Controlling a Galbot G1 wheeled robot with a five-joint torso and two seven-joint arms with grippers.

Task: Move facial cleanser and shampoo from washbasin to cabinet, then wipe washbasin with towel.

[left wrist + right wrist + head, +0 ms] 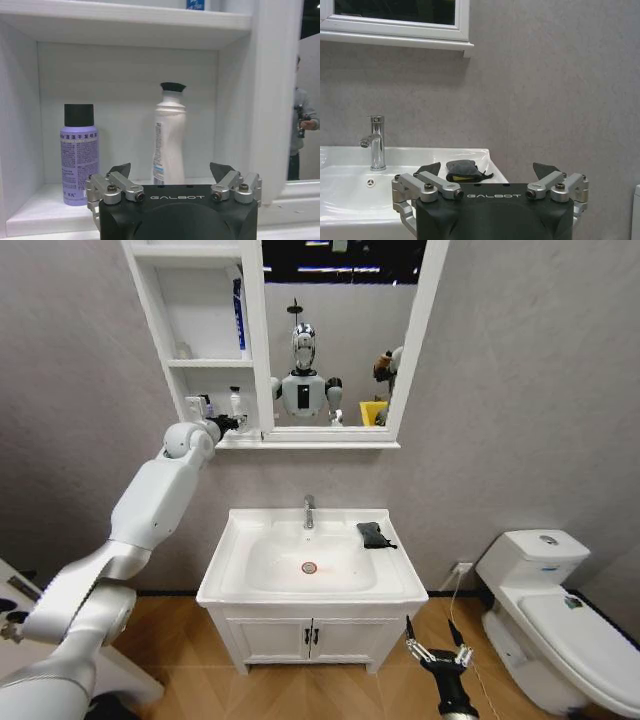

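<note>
Left pincer [170,172] gapes wide before a ribbed white bottle [169,135] in the cabinet [125,17].

Cabinet [30,220] bottom shelf: purple bottle [79,155] + white bottle [168,135]. Washbasin [235,540] rim: towel [373,534].

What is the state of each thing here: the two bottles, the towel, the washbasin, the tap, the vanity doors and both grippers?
White bottle: upright on the cabinet's bottom shelf, cap on.
Purple bottle: upright beside it, apart, cap on.
Towel: crumpled on the washbasin's back right corner.
Tap: no water running.
Vanity doors: closed.
Left gripper: open, empty, at the bottom shelf.
Right gripper: open, empty, low beside the vanity.
</note>
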